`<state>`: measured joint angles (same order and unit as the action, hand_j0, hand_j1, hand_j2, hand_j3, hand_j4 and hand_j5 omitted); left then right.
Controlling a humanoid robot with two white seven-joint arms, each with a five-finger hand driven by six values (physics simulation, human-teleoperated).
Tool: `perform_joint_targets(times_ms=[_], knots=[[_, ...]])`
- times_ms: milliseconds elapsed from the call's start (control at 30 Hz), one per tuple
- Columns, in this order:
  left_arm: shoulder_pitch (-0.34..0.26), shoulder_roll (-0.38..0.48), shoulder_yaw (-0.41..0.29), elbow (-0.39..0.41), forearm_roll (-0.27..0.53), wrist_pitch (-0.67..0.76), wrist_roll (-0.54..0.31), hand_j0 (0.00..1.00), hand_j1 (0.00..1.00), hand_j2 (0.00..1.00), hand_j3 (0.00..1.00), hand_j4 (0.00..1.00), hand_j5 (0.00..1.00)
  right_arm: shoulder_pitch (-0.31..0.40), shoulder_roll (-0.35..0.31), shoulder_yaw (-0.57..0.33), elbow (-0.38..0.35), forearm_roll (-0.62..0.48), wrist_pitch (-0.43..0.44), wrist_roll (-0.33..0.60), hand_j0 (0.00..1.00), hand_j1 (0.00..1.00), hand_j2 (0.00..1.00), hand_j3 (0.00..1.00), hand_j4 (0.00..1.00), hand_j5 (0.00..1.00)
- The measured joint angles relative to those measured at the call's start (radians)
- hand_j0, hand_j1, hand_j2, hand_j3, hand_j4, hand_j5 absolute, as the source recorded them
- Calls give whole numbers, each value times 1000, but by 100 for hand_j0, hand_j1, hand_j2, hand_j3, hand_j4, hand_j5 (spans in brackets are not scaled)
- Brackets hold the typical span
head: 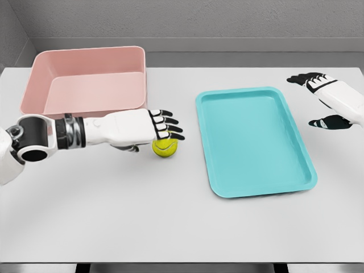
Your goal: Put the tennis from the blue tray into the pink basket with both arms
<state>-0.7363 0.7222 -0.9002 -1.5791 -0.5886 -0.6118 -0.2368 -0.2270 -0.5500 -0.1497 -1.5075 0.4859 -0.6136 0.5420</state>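
Note:
The yellow-green tennis ball lies on the white table, in the gap between the pink basket and the blue tray. My left hand reaches in from the left with its fingers stretched out flat over the top of the ball. They touch or hover just above it and are not curled around it. The blue tray holds nothing, and neither does the pink basket. At the far right, beyond the tray's right edge, my right hand hangs with fingers spread and nothing in it.
The basket stands at the back left and the tray right of centre, with a strip of bare table in front of both.

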Motion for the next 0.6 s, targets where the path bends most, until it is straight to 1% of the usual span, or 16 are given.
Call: perform_joint_targets(times_ms=[267, 600], knots=[[-40, -69, -56, 106, 24, 0, -1, 100, 100, 100, 100, 100, 100, 8, 0, 4, 0, 0, 0, 0, 100, 100, 100, 100, 100, 100], [-45, -101, -85, 160, 24, 0, -1, 100, 100, 100, 100, 100, 100, 8, 2, 6, 2, 2, 0, 0, 100, 100, 100, 100, 100, 100]])
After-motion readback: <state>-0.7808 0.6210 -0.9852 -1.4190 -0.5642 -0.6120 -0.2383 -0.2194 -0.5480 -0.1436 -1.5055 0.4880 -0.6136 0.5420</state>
